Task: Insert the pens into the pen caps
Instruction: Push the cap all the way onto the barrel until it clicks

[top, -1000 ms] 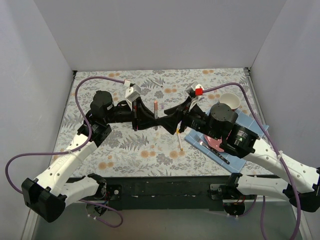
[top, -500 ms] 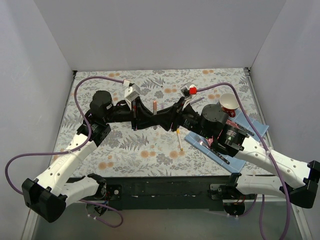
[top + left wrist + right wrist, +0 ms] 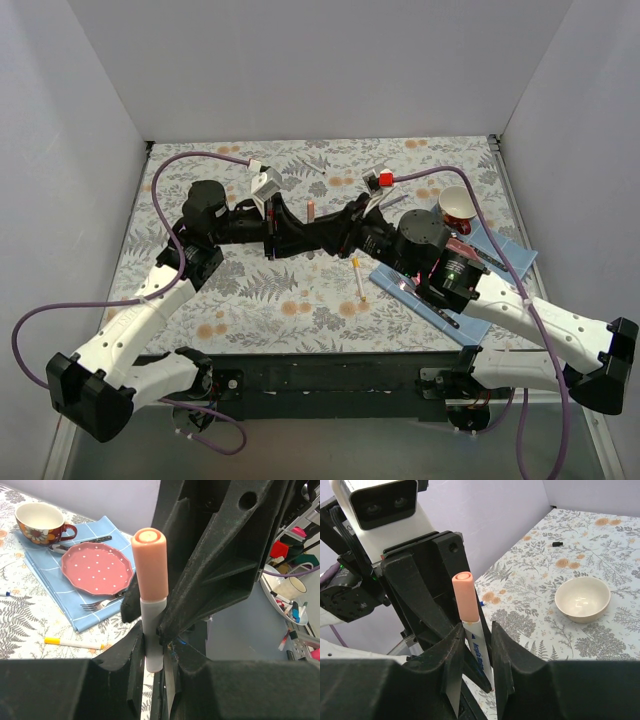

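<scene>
Pen (image 3: 151, 630) is upright in the air over the middle of the floral cloth (image 3: 250, 290). The orange-pink cap (image 3: 150, 562) is seated on its top end.

Left gripper (image 3: 154, 652) is clamped narrow on the white barrel below the cap, so it holds the pen.

Right gripper (image 3: 476, 636) comes in from the opposite side, with its fingers (image 3: 451, 665) flanking the same barrel, roughly a quarter spread. In the right wrist view I see 1 finger against the barrel and a sliver of gap at the other. I cannot tell if it actually grips.

From the top view, both arms meet nose to nose at the pen.

2nd pen (image 3: 358, 277), yellow end, lies flat on the cloth just beside the edge of the blue napkin (image 3: 50, 577).

On the napkin:
- red dotted plate (image 3: 97, 567)
- fork (image 3: 102, 604) at the plate's rim
- cup (image 3: 42, 522) at the far corner

The right wrist view also shows a pale bowl (image 3: 582, 599) on the cloth, and 1 small black cap (image 3: 556, 544) lying beyond it, well apart.
</scene>
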`<action>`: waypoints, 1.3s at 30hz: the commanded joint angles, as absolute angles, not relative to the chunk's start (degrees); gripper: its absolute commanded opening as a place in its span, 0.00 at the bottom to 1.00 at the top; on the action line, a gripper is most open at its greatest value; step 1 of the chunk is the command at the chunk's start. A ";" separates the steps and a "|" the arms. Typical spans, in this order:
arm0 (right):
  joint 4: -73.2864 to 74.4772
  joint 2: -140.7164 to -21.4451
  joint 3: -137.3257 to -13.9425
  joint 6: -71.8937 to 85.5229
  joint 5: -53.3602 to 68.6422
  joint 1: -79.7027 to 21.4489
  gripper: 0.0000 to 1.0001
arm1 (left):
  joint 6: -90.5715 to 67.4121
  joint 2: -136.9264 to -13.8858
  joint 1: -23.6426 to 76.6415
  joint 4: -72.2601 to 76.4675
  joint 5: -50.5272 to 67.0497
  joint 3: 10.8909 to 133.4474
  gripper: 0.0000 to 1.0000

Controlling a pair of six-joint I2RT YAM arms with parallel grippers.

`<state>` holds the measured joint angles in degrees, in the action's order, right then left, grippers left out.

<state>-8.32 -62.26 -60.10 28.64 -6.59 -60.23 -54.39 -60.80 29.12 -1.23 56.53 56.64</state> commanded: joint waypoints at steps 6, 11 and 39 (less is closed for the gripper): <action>-11.95 -64.42 -60.11 29.80 -8.44 -60.21 0.31 | -54.58 -60.38 29.62 1.67 57.83 56.69 0.00; -15.20 -65.48 -59.77 29.18 -5.19 -60.20 0.01 | -55.63 -60.64 29.62 1.67 55.82 57.13 0.00; -30.41 -55.81 -47.29 34.80 -18.72 -60.20 0.01 | -71.46 -60.91 32.25 24.08 45.71 47.82 0.49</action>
<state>-25.10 -56.10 -47.77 33.74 -16.62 -60.01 -71.81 -60.86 31.77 22.87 47.29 48.25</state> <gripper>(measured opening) 0.078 0.497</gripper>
